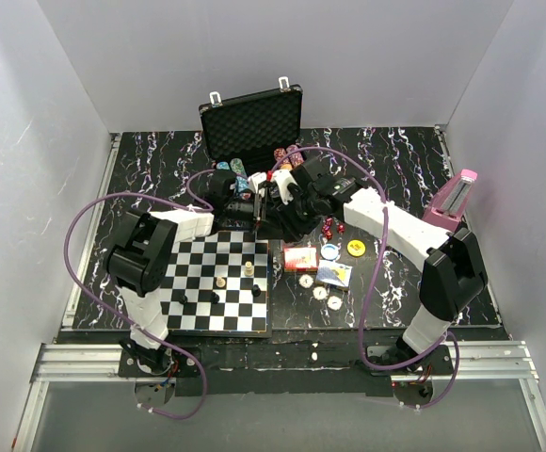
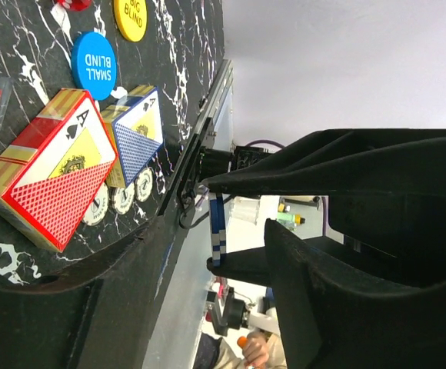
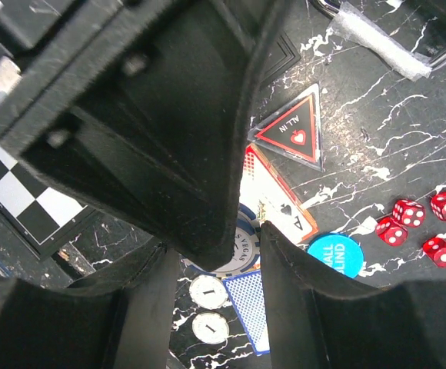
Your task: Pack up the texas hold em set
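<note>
The black briefcase (image 1: 254, 118) stands open at the back, with rows of chips (image 1: 240, 171) in its base. Just in front of it my two grippers meet at one blue-and-white poker chip (image 3: 250, 244). The right gripper (image 3: 219, 246) is shut on that chip across its width. In the left wrist view the same chip (image 2: 218, 223) shows edge-on, and the left gripper (image 2: 215, 227) is closing around it, still about half open. On the table lie a red card deck (image 2: 50, 173), a blue deck (image 2: 134, 134), round buttons (image 2: 94, 60), several red dice (image 3: 419, 223) and an all-in triangle (image 3: 292, 134).
A chessboard (image 1: 218, 282) with a few pieces lies at the front left, under the left arm. A pink metronome (image 1: 452, 202) stands at the right. Small white discs (image 3: 208, 292) lie near the blue deck. White walls close in the table on three sides.
</note>
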